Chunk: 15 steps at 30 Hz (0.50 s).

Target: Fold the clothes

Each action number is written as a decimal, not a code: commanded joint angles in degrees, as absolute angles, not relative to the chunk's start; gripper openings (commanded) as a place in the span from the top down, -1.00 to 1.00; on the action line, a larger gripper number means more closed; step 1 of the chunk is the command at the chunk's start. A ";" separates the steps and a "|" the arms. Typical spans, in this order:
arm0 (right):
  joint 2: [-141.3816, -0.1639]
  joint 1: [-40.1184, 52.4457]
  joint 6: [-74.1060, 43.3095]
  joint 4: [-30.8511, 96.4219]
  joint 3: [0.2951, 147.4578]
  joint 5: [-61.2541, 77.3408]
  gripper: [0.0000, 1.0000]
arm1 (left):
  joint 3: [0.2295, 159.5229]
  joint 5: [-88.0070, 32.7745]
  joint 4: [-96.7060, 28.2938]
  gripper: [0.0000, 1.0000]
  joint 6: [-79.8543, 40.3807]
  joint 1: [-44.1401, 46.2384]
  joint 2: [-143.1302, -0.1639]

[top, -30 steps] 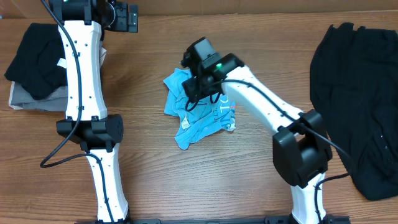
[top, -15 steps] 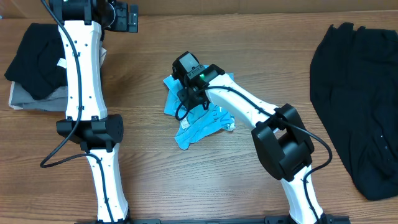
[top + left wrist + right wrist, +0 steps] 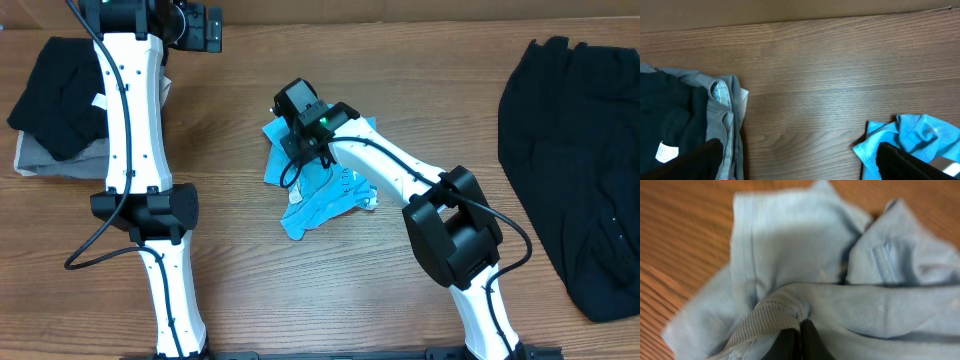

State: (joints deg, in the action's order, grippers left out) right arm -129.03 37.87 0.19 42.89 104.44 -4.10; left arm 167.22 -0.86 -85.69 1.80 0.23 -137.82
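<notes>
Right wrist view: the right fingers (image 3: 800, 339) are pressed together, pinching a ribbed band at the edge of the light blue T-shirt (image 3: 805, 255). It may be the collar, though the blur leaves that unsure. Just past the tips the cloth bunches into soft folds. A flat panel rises ahead and to the left of the fingers, and a stitched hem lies ahead and to the right. Left of the fingers, beyond the shirt's edge, bare wood of the table (image 3: 675, 240) shows.

From overhead, the same fingers are hidden under the wrist at the far left corner of the T-shirt (image 3: 325, 195). The shirt lies crumpled in a heap on the table (image 3: 400, 60), with some white print showing on its right side.

The left fingers (image 3: 905, 162) stand wide apart and hold nothing. Bare wood fills the gap between them. Beside the left-hand finger a black garment (image 3: 670, 120) with a small white tag lies on a grey garment (image 3: 727, 115). Just behind the right-hand finger is a corner of the blue shirt (image 3: 910, 132).

Well to the right of the right fingers, a large black cloth (image 3: 575, 160) is spread on the table.
</notes>
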 commanded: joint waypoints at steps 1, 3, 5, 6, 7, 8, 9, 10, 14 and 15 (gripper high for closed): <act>-129.01 37.58 -0.89 42.44 110.48 -4.80 0.92 | 167.00 -1.50 -85.45 -1.00 1.23 -0.14 -138.56; -129.01 37.54 -1.10 41.80 112.38 -4.38 0.92 | 167.00 -1.50 -85.49 -1.00 1.23 -0.14 -138.56; -129.01 37.47 -1.56 40.12 113.27 -4.34 0.92 | 167.00 -1.50 -85.54 -1.00 1.23 -0.14 -138.56; -129.01 37.39 -1.56 38.63 113.34 -4.19 0.93 | 167.00 -1.50 -85.54 -1.00 1.23 -0.14 -138.56; -129.01 37.28 -1.72 37.58 113.34 -3.97 0.92 | 167.00 -1.52 -85.54 -1.00 1.21 -0.14 -138.56; -129.03 37.06 -1.76 36.53 113.34 -3.49 0.92 | 167.00 -1.52 -85.54 -0.99 1.21 -0.14 -138.56; -129.05 36.64 -1.87 35.24 113.32 -2.28 0.92 | 167.00 -1.52 -85.54 -1.00 1.21 -0.14 -138.56; -129.23 36.36 -2.35 34.30 113.32 -1.63 0.93 | 167.00 -1.52 -85.58 -1.00 1.21 -0.14 -138.56; -130.54 35.31 -4.19 29.58 113.27 -1.19 0.92 | 167.00 -1.54 -85.65 -1.00 1.15 -0.14 -138.56; -131.02 35.16 -4.89 28.18 113.27 -1.13 0.92 | 167.00 -1.54 -85.67 -0.99 1.08 -0.14 -138.56</act>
State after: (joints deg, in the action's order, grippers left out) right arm -129.29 36.07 -2.57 30.48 111.81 -2.13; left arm 167.19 -0.86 -85.71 1.78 0.23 -137.82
